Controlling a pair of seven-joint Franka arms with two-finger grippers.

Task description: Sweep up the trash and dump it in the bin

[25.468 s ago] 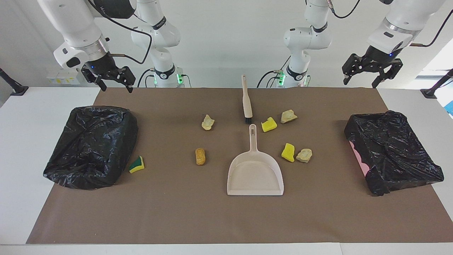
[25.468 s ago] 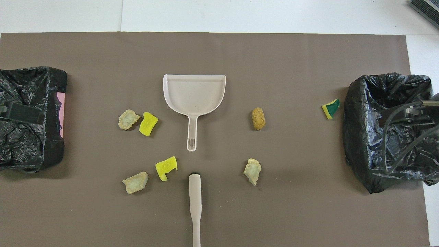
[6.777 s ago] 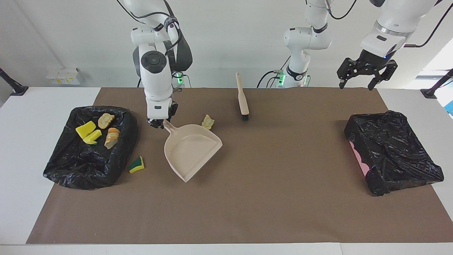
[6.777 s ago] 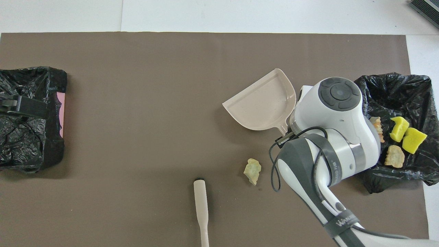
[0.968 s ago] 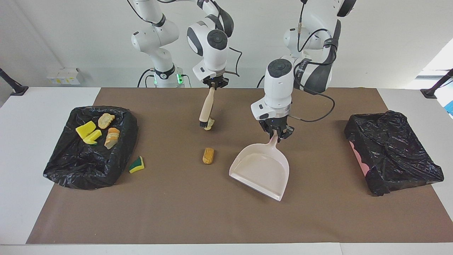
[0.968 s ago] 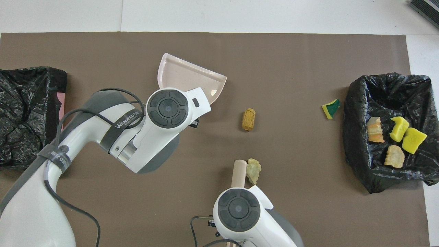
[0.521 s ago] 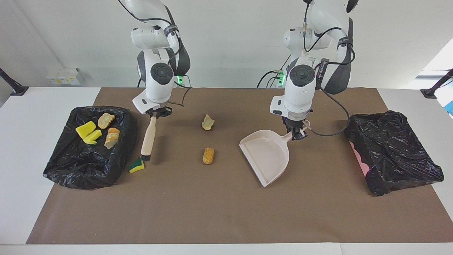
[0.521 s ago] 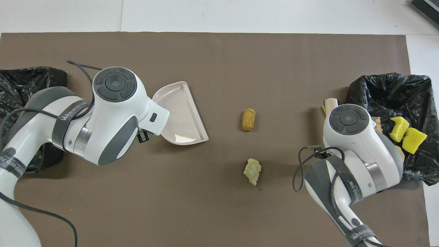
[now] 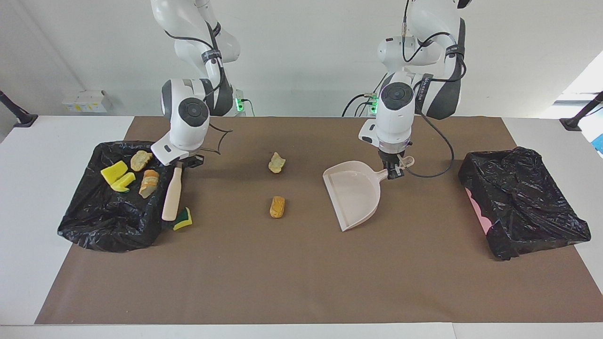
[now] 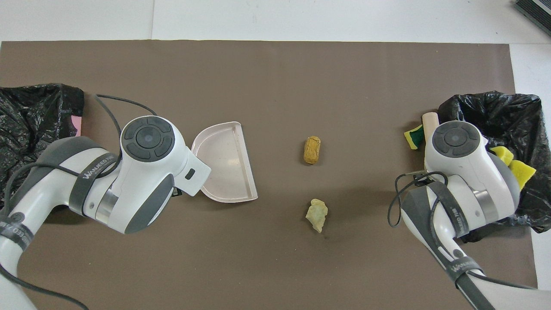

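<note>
Two Franka arms work over a brown mat point(image 9: 301, 282) laid on a white table point(image 9: 28, 197). The right gripper point(image 9: 181, 162), at the right arm's end of the table, is clamped on the handle end of a beige brush point(image 9: 171, 193), which slants down beside the black-lined bin point(image 9: 94, 226) so that its bristle end touches the green-and-yellow sponge point(image 9: 183, 219) lying on the mat just beside that bin; in the overhead view only the tip of the brush point(image 10: 428, 120) and part of the sponge point(image 10: 413, 137) show past the arm. In this bin lie two yellow sponge blocks point(image 9: 116, 176), a pale beige lump point(image 9: 140, 160) and a pale orange-tinged piece point(image 9: 150, 182). The left gripper point(image 9: 394, 168), over the mat toward the left arm's end, is closed on the handle of the beige dustpan point(image 9: 353, 190), whose open mouth faces the middle of the table; whether the pan's lip touches the mat cannot be told. On the middle of the mat, between brush and dustpan, lie the orange-brown bun point(image 9: 277, 207) and, nearer to the robots, a second pale beige lump point(image 9: 276, 162), apart from each other and from both tools. A second black-lined bin point(image 9: 523, 202), with a pink wall showing at one side, stands at the left arm's end of the table.
</note>
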